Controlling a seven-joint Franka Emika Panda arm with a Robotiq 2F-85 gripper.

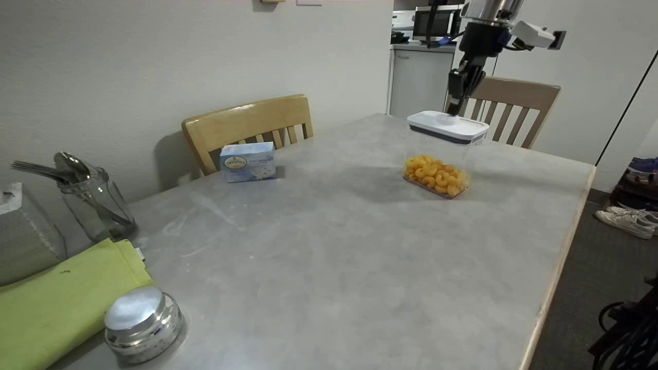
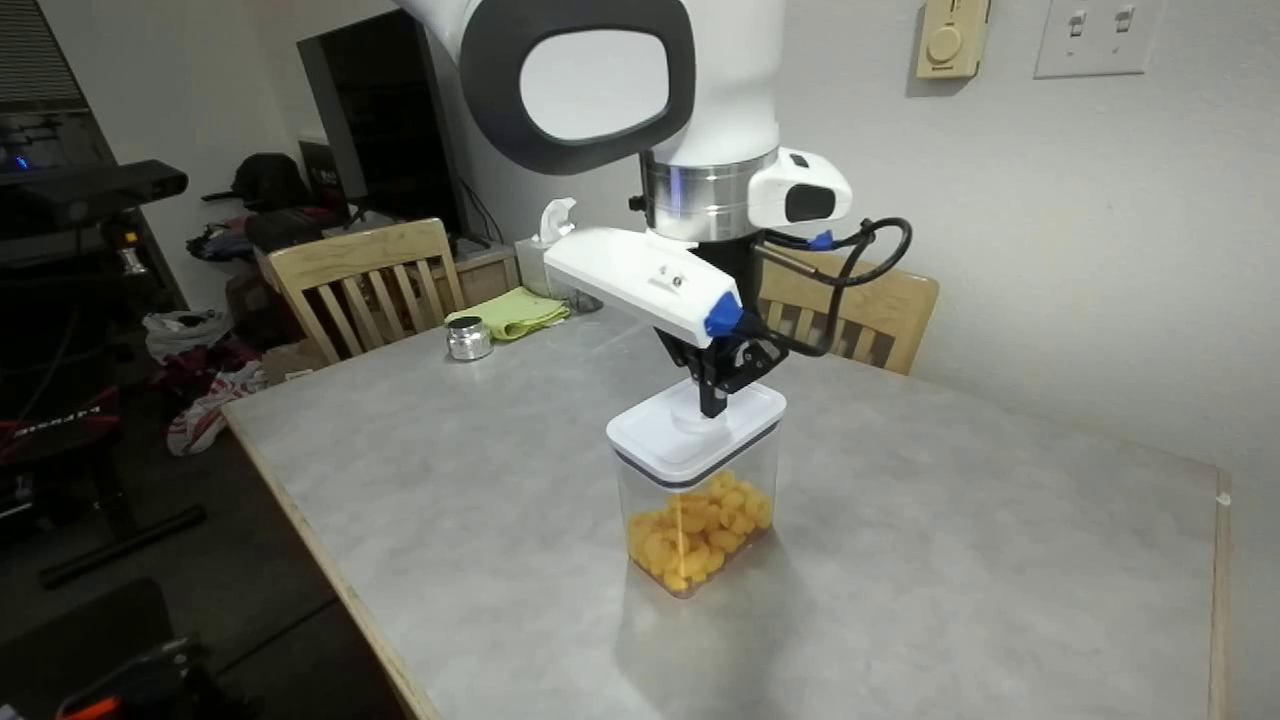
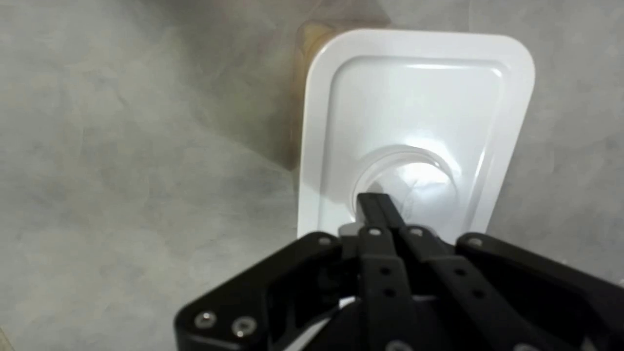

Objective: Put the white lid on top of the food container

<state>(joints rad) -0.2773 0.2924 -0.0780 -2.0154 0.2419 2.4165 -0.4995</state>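
Note:
The white lid, flat with rounded corners and a dark band under its rim, lies on top of the food container in both exterior views [image 1: 426, 122] [image 2: 655, 440]. The food container is see-through, with yellow-orange curled pieces in its lower part [image 1: 434, 174] [image 2: 700, 535]. In the wrist view the lid [image 3: 419, 102] shows a round button, and only a sliver of the container [image 3: 303, 53] shows beside it. My gripper [image 3: 374, 197] is shut with its fingertips together and nothing between them. It points down at the lid's button, seemingly touching it, also in both exterior views [image 1: 453, 112] [image 2: 712, 408].
On the grey table [image 1: 349, 267] are a blue-and-white box [image 1: 249, 162], a glass jar with cutlery [image 1: 100, 205], a green cloth [image 1: 77, 303] and a shiny metal-lidded jar [image 1: 141, 326]. Wooden chairs [image 1: 252, 118] stand at the table's edge.

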